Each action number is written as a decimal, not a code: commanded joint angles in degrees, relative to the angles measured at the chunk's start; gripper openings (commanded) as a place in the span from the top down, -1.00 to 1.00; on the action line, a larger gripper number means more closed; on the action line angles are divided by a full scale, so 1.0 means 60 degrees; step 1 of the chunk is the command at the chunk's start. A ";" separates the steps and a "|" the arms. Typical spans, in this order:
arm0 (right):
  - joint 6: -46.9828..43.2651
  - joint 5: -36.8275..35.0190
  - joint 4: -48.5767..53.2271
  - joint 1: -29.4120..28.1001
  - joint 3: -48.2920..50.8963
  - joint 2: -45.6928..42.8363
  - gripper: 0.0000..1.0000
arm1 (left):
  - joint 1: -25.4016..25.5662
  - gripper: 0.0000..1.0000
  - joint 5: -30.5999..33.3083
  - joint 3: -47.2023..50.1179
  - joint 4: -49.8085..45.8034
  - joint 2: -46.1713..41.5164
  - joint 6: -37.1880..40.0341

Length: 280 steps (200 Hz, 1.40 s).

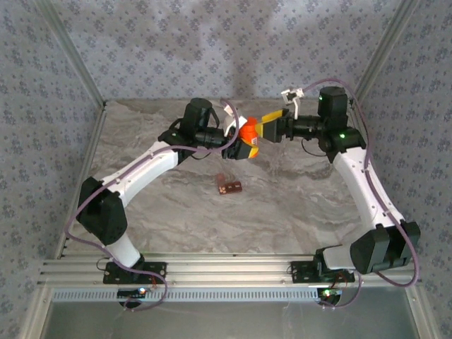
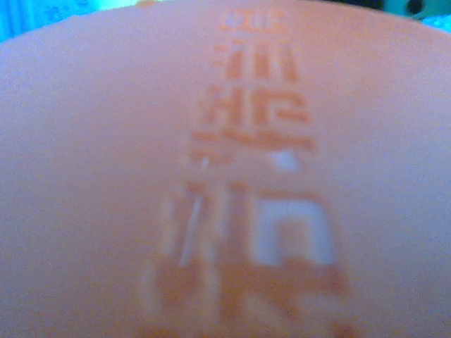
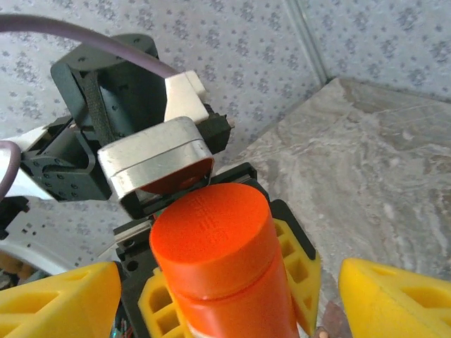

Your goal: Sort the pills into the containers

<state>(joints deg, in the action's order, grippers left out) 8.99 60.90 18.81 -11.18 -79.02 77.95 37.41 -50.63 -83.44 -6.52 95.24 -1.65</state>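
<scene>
Nearest the arm bases, the containers (image 1: 229, 186) lie flat on the worktop (image 1: 304, 205), apart from both arms, likely left there to receive pills. Beyond and above them the left tool (image 1: 245, 147) clamps the orange bottle (image 1: 248, 131) by its body, seemingly to brace it. The right tool (image 3: 230, 282) stands wide open astride the cap, gripping nothing, probably lined up to twist it off.

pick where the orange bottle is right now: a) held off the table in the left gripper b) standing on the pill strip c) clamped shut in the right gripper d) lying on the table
A: the orange bottle is clamped in the left gripper above the table, while the right gripper stands open around its top and the containers strip lies on the table below.
</scene>
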 commanded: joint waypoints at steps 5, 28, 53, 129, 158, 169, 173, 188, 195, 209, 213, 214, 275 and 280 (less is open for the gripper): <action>-0.0423 0.0367 0.0496 -0.0267 -0.0526 0.0362 -0.66 | -0.0022 1.00 -0.0888 -0.0558 -0.0625 -0.0126 0.0429; -0.0546 0.0277 0.0633 -0.0527 -0.0743 0.0593 -0.66 | -0.0008 1.00 -0.0966 -0.0661 -0.0856 -0.0076 0.0535; -0.0751 0.0168 0.0908 -0.0769 -0.0948 0.0873 -0.66 | -0.0002 1.00 -0.0998 -0.0658 -0.0927 -0.0068 0.0590; -0.0741 0.0007 0.0921 -0.1037 -0.0679 0.0985 -0.03 | -0.0018 1.00 -0.0881 -0.0697 -0.0983 -0.0068 0.0670; -0.0532 -0.0330 0.0616 -0.0957 -0.0331 0.0740 0.10 | -0.0024 0.85 -0.0498 -0.0660 -0.0974 -0.0110 0.0664; -0.0532 -0.0511 0.0669 -0.0924 -0.0174 0.0626 0.15 | -0.0024 0.65 -0.0265 -0.0586 -0.0901 -0.0171 0.0677; -0.0525 -0.0660 0.0674 -0.0895 -0.0120 0.0589 0.17 | -0.0029 0.56 -0.0172 -0.0554 -0.0894 -0.0197 0.0683; -0.0242 -0.1280 0.0198 -0.0767 0.0292 0.0342 0.21 | -0.0034 0.26 0.0145 -0.0420 -0.0834 -0.0308 0.0721; -0.0006 -0.1597 -0.0120 -0.0700 0.0535 0.0206 0.21 | -0.0027 0.09 0.0253 -0.0362 -0.0839 -0.0356 0.0736; 0.0392 -0.2194 -0.0714 -0.0604 0.1020 -0.0061 0.22 | -0.0062 -0.19 0.0497 -0.0219 -0.0852 -0.0470 0.0803; 0.0499 -0.2376 -0.0879 -0.0589 0.1167 -0.0120 0.21 | -0.0069 -0.22 0.0549 -0.0156 -0.0853 -0.0505 0.0820; 0.0525 -0.2418 -0.0916 -0.0586 0.1207 -0.0140 0.22 | -0.0068 -0.23 0.0568 -0.0149 -0.0850 -0.0514 0.0818; 0.1311 -0.5164 -0.2583 -0.0319 0.3349 -0.0801 0.22 | -0.0364 -1.00 0.1760 0.1232 -0.0229 -0.1596 0.0728; 0.1333 -0.5454 -0.2795 -0.0317 0.3596 -0.0837 0.22 | -0.0388 -1.00 0.1971 0.1403 -0.0070 -0.1701 0.0666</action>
<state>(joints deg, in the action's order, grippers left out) 14.44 38.46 9.04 -13.10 -61.65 75.46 35.94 -43.53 -78.04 -11.49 89.32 2.37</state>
